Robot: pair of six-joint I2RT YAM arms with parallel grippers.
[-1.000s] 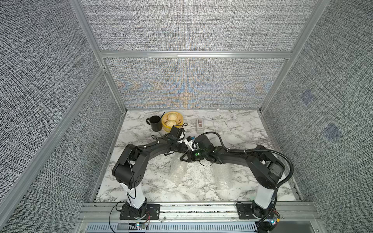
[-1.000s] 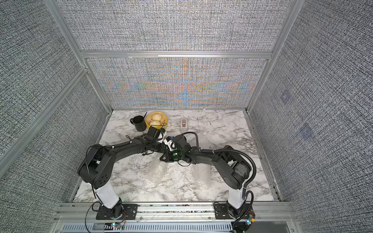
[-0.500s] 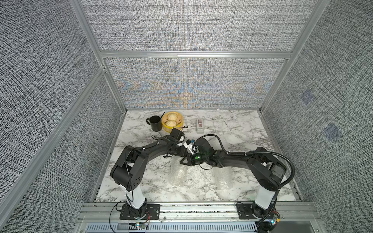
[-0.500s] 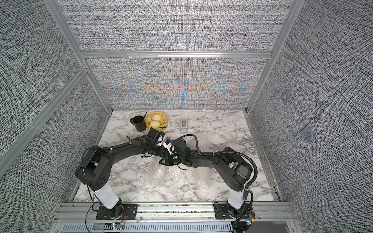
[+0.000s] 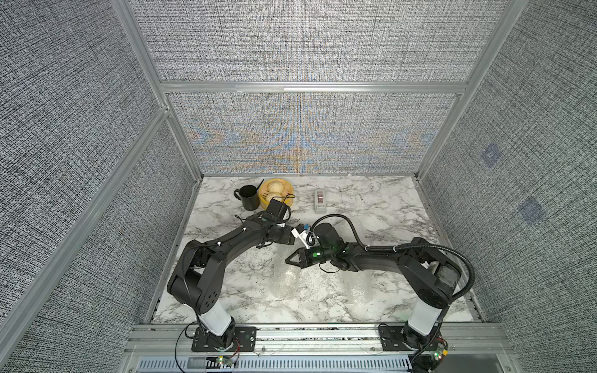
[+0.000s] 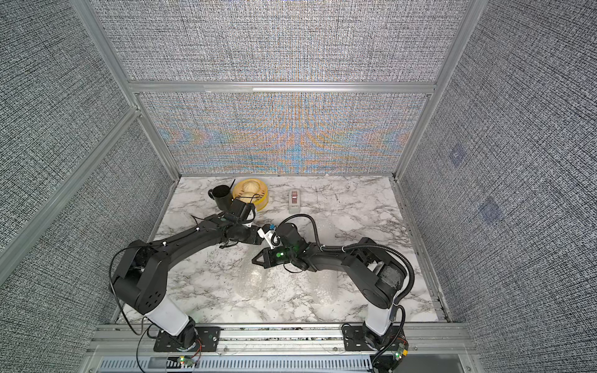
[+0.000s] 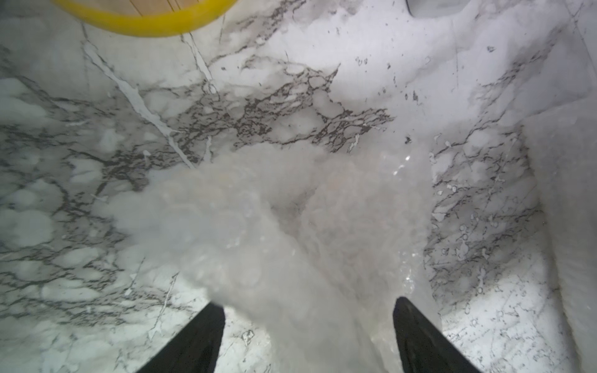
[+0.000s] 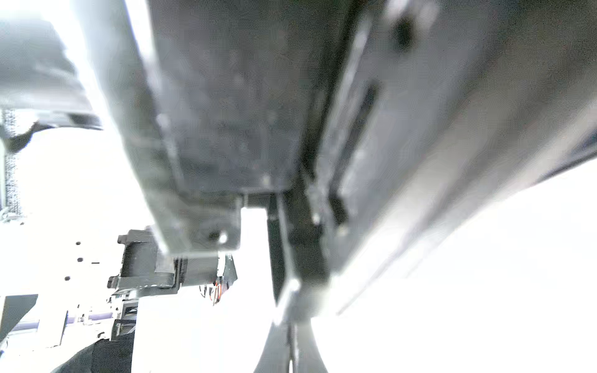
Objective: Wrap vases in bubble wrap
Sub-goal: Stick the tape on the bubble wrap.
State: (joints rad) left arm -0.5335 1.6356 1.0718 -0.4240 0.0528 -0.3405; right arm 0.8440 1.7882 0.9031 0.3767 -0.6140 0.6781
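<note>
Locate two bubble wrap bundles near surface front edge, centre; judge vases enclosed, wrapping nearly complete. Read left pincer as released, straddling wrap; right pincer as clenched, empty. Verify end closure.

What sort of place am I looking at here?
Most likely a robot test booth in a lab: grey fabric wall panels in metal framing, a left arm and right arm mounted on a front rail, and a marble-patterned table.

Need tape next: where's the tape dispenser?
In both top views the tape dispenser lies at the back of the table, right of the yellow steamer basket.
</note>
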